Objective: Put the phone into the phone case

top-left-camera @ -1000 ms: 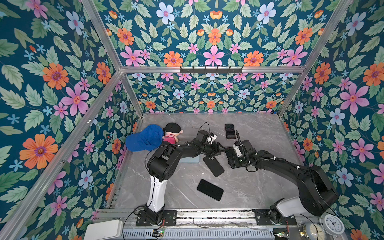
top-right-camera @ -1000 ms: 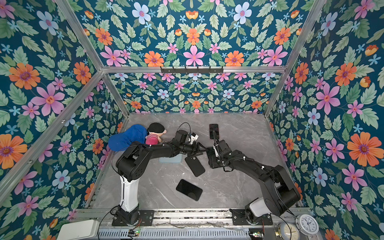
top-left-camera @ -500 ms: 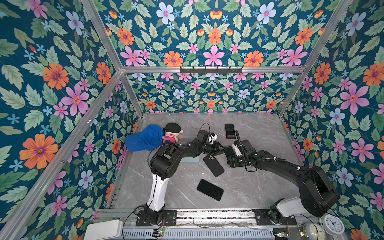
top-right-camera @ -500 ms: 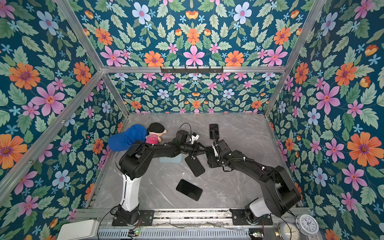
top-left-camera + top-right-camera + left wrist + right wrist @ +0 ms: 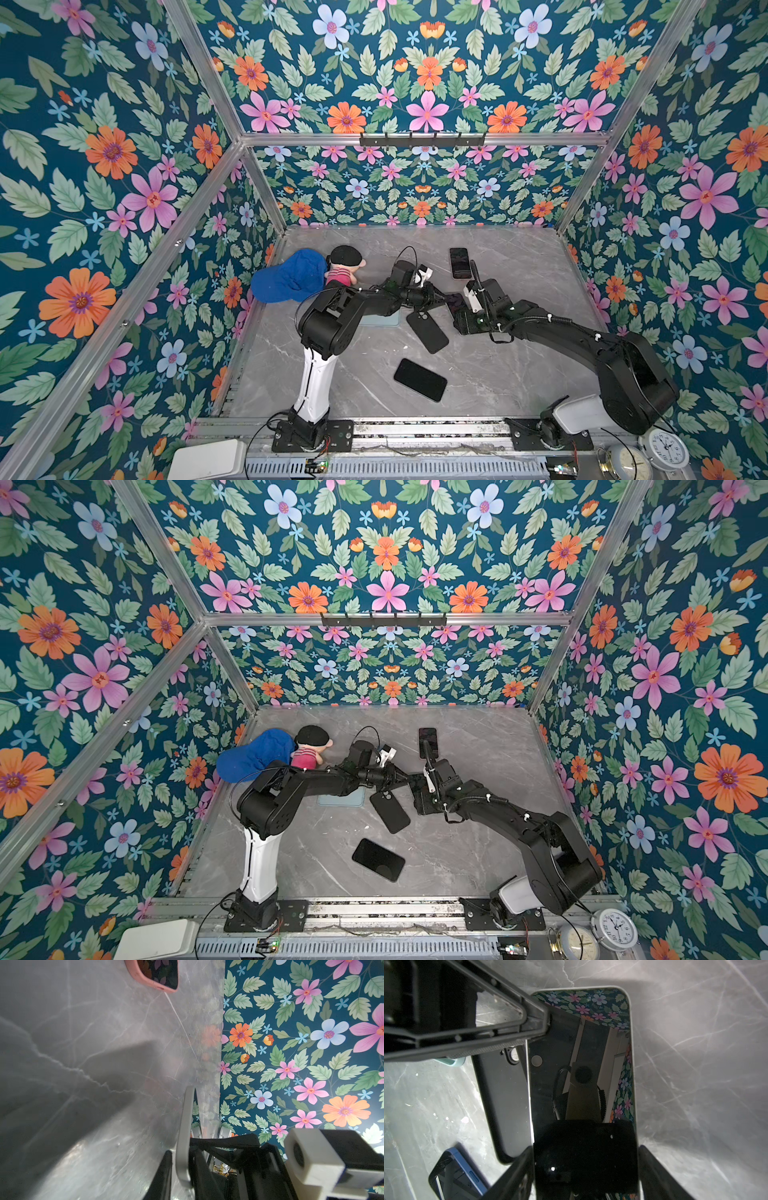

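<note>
A silver-edged phone (image 5: pixel 581 1076) with a dark, reflecting screen sits across the jaws of my right gripper (image 5: pixel 585 1153), which grips its two long sides just above the table. My left gripper (image 5: pixel 182 1155) is shut on the phone's (image 5: pixel 186 1126) far corner edge, one finger above and one below. In both top views the two grippers (image 5: pixel 440 298) (image 5: pixel 457 311) meet at the phone (image 5: pixel 417 785) in mid-table. The black phone case (image 5: pixel 427 331) (image 5: pixel 390 811) lies flat right beside the phone, its camera cutout showing in the right wrist view (image 5: pixel 504 1101).
A second black phone (image 5: pixel 420 379) (image 5: pixel 456 1172) with a blue edge lies nearer the front. A phone in a pink case (image 5: pixel 460 262) (image 5: pixel 158 974) lies at the back. A teal case (image 5: pixel 380 320) lies under my left arm. A blue cap (image 5: pixel 289 280) and a doll (image 5: pixel 345 266) sit by the left wall.
The left gripper's jaws have closed down onto the phone's corner. Both arms have hardly moved, and the right gripper's hold is unchanged.
</note>
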Controlling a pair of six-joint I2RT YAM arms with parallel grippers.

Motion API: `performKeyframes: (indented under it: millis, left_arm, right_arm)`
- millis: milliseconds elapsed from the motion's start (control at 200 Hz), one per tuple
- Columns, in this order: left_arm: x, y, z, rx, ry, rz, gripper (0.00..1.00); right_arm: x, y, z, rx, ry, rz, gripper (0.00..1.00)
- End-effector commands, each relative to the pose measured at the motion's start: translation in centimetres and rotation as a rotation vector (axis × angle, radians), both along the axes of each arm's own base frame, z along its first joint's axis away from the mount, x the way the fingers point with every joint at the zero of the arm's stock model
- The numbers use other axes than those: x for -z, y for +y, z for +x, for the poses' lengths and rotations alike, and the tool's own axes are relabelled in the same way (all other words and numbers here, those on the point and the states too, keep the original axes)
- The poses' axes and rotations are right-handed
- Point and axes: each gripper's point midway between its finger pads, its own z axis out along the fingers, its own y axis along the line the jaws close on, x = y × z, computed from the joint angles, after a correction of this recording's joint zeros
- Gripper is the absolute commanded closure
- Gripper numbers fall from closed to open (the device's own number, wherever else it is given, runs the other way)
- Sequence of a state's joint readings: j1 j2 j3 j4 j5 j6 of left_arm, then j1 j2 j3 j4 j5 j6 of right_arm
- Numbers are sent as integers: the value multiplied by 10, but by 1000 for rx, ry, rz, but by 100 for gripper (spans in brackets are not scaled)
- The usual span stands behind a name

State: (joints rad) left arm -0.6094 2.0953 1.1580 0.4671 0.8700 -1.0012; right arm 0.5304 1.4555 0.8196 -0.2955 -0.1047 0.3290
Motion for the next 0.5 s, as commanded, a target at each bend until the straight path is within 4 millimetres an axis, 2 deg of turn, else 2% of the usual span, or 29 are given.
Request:
performKeyframes:
  millis: [0,300,495]
  left_arm:
    - [-8,-2,0,7,-15,-29,82]
    - [-11,-1,-1,-8,-10,-56,90]
    - [-17,2,-2,-42,-10,-90,94]
  right_arm:
    - [-4,3,3,-13,-19,6,46]
    - [-1,4,2,-29,-6,0,42]
    - [-8,2,-1,-23,0,-1,24]
